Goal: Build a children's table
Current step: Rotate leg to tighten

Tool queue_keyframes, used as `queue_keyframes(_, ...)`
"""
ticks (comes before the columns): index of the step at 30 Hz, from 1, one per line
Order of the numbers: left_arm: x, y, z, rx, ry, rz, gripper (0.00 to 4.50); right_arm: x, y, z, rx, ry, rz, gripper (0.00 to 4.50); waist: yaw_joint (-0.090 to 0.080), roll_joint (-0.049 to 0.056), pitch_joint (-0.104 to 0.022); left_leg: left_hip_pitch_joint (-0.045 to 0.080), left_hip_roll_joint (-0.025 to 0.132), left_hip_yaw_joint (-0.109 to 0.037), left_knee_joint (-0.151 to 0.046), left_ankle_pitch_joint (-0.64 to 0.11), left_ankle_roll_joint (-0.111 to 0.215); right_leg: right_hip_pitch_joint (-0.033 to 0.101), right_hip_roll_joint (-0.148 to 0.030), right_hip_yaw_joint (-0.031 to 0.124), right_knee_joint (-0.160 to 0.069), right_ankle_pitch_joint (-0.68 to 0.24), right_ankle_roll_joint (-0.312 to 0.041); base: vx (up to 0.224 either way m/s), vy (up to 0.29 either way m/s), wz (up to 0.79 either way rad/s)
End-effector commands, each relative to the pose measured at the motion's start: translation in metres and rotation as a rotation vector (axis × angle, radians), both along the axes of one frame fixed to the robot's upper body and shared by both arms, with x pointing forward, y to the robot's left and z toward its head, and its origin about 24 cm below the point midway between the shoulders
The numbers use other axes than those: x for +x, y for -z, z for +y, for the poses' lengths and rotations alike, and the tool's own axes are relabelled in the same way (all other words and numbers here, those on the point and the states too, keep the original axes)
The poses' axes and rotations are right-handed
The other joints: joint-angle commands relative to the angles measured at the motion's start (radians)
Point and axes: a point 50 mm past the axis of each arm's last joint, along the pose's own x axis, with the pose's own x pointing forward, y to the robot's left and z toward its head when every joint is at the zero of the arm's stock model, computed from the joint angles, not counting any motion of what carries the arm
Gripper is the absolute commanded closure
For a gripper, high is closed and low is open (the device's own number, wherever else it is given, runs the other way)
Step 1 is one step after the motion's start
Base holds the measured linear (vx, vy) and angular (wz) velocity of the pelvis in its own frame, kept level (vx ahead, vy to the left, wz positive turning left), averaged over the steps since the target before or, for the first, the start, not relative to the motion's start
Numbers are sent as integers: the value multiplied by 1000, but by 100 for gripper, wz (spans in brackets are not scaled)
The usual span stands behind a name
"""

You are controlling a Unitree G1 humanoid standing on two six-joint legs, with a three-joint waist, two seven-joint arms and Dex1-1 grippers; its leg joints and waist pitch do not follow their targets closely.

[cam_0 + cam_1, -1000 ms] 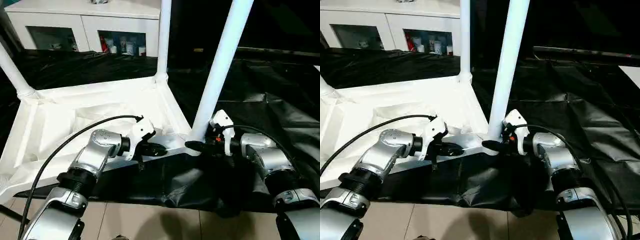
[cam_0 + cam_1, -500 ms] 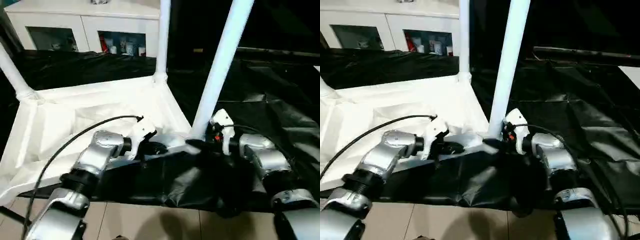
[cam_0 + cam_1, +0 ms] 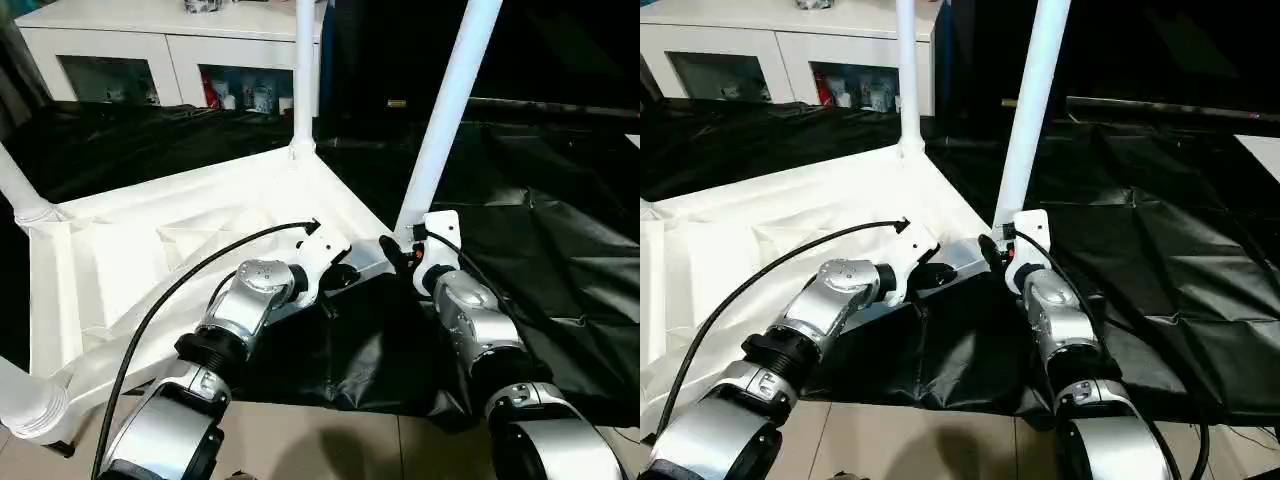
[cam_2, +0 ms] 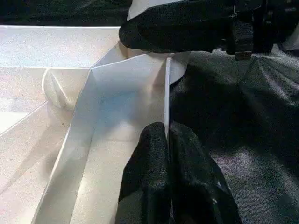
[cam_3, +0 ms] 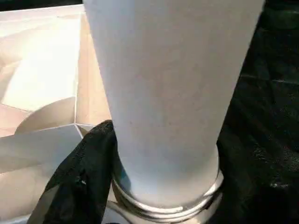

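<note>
The children's table lies upside down on a black sheet. Its white tabletop (image 3: 150, 250) shows a ribbed underside. My left gripper (image 3: 345, 278) is shut on the tabletop's thin near rim (image 4: 167, 93), close to the near right corner. At that corner a white leg (image 3: 448, 110) rises from its socket, and my right gripper (image 3: 392, 252) is closed around its base (image 5: 163, 116), with one black finger (image 5: 79, 182) against it. Other legs stand at the far corner (image 3: 303, 75), the left corner (image 3: 18, 188) and the near left corner (image 3: 25, 405).
A white cabinet with glass doors (image 3: 170, 60) stands at the back left. The crumpled black sheet (image 3: 560, 230) spreads to the right and under my arms. Pale floor tiles (image 3: 330, 450) show in front. A black cable (image 3: 180, 285) arcs over my left forearm.
The tabletop has swung with both grippers holding on: its near right corner moved away from me and its near left corner came into view. Both arms reach farther out; the view shifted slightly.
</note>
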Motion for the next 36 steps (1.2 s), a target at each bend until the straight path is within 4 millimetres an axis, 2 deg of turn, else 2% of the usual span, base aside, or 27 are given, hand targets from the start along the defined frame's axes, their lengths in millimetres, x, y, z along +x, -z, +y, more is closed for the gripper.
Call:
queue_keyframes(1, -4, -1, -14, -29, 60, -12, 450, -3, 3, 24, 53, -118, 18, 178, -5, -12, -61, 22, 16, -12, -73, -383, -2, 29, -30, 27, -91, -380, -152, 0, 0, 0)
queue_keyframes(2, -4, -1, -10, -31, 77, -16, 450, -2, -3, 24, 95, -160, 6, 122, -5, -13, -61, 23, 17, -12, -72, -385, 3, 30, -31, 27, -90, -383, -152, 0, 0, 0)
queue_keyframes(3, -4, -1, -8, -32, 83, -18, 450, -1, -4, 23, 107, -169, 2, 108, -4, -13, -61, 21, 17, -13, -72, -382, 7, 32, -32, 27, -89, -382, -152, 0, 0, 0)
queue_keyframes(5, -6, -1, -4, -40, 105, -18, 450, -1, -8, 22, 113, -215, -6, 108, -3, -14, -63, 18, 18, -12, -71, -350, 18, 34, -32, 28, -85, -347, -161, 0, 0, 0)
queue_keyframes(6, -6, -1, -3, -41, 109, -16, 450, -1, -9, 21, 107, -237, -8, 88, -3, -13, -62, 18, 18, -11, -71, -347, 20, 33, -32, 28, -85, -344, -165, 0, 0, 0)
queue_keyframes(8, -9, -1, 6, -51, 143, -7, 450, -3, -13, 15, 67, -352, -9, 73, -1, -16, -63, 14, 18, -12, -71, -327, 25, 41, -31, 26, -81, -330, -173, 0, 0, 0)
queue_keyframes(9, -10, 0, 9, -55, 159, -1, 450, -5, -14, 12, 48, -405, -8, 73, -3, -18, -63, 11, 19, -10, -70, -311, 32, 41, -31, 27, -78, -308, -175, 0, 0, 0)
queue_keyframes(12, -13, -1, 16, -65, 195, 10, 450, -10, -17, 4, 40, -514, -2, 66, 0, -17, -65, 13, 21, -8, -66, -280, 44, 41, -33, 28, -73, -268, -194, 0, 0, 0)
queue_keyframes(14, -17, -1, 23, -79, 240, 29, 450, -15, -20, -6, 27, -612, 8, 66, 4, -17, -67, 12, 22, -6, -63, -243, 54, 45, -29, 26, -64, -213, -214, 0, 0, 0)
queue_keyframes(17, -22, -3, 29, -98, 294, 57, 450, -20, -23, -17, 6, -694, 22, 66, 8, -17, -67, 11, 24, -4, -59, -227, 71, 47, -27, 26, -56, -168, -239, 0, 0, 0)
queue_keyframes(21, -25, -2, 38, -95, 316, 75, 450, -21, -28, -26, -13, -746, 23, 66, 11, -14, -67, 17, 26, -2, -59, -229, 73, 43, -28, 27, -56, -168, -254, 0, 0, 0)
queue_keyframes(24, -25, -2, 40, -94, 312, 76, 450, -21, -29, -26, -13, -752, 17, 66, 12, -14, -65, 18, 26, -3, -61, -252, 56, 42, -30, 28, -59, -202, -248, 0, 0, 0)
queue_keyframes(25, -25, -2, 40, -94, 311, 77, 450, -20, -30, -25, -11, -754, 15, 91, 12, -15, -65, 18, 25, -3, -61, -254, 53, 42, -29, 28, -59, -207, -246, 0, 0, 0)
queue_keyframes(28, -26, -2, 41, -94, 311, 79, 450, -21, -30, -24, -9, -773, 19, 103, 13, -17, -66, 18, 25, -3, -61, -250, 48, 43, -31, 28, -59, -212, -240, 0, 0, 0)
queue_keyframes(30, -26, -2, 41, -95, 312, 81, 450, -23, -28, -23, -19, -795, 34, 133, 13, -18, -66, 17, 25, -3, -61, -244, 52, 44, -30, 28, -58, -208, -239, 0, 0, 0)
queue_keyframes(31, -26, -2, 42, -95, 313, 82, 450, -24, -27, -23, -22, -803, 40, 133, 14, -17, -66, 17, 25, -3, -60, -241, 54, 43, -30, 28, -58, -205, -239, 0, 0, 0)
queue_keyframes(32, -27, -2, 42, -96, 313, 83, 450, -25, -26, -23, -34, -814, 46, 144, 13, -20, -66, 16, 24, -3, -60, -236, 55, 44, -29, 28, -58, -204, -239, 0, 0, 0)
queue_keyframes(36, -27, -2, 43, -96, 313, 85, 450, -26, -23, -23, -53, -825, 57, 179, 14, -18, -66, 17, 24, -3, -60, -241, 52, 42, -30, 28, -59, -217, -236, 0, 0, 0)
